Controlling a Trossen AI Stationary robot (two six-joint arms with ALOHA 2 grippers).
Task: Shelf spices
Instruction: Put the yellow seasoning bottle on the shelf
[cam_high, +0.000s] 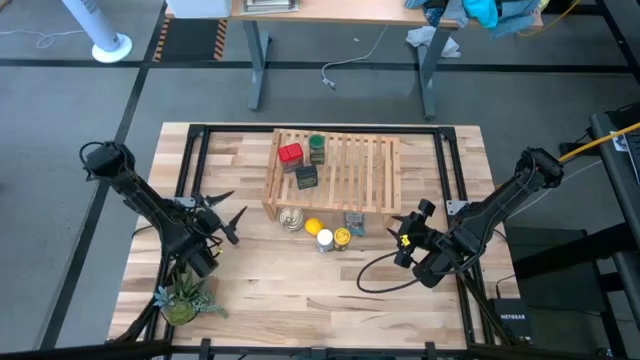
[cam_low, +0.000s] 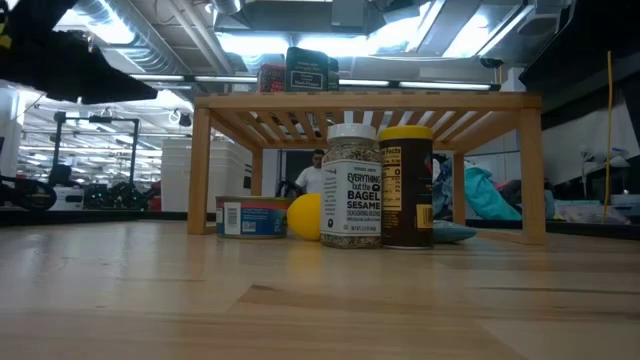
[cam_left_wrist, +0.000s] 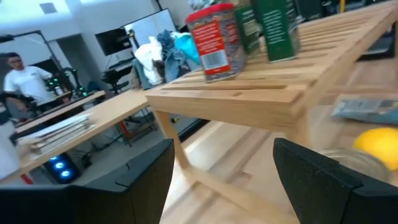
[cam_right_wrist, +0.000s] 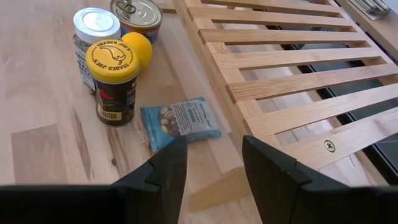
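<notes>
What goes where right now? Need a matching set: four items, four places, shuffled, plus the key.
Items:
1. red tin
2. yellow-lidded jar
3. blue packet
4. silver round tin

Places:
A. on the table, next to the lemon, at the shelf's front left corner
B. flat on the table beside the shelf's front edge
C. on top of the shelf, left end
D. upright on the table, beside the white-lidded jar

Pairs: 1-C, 2-D, 3-B, 4-A
</notes>
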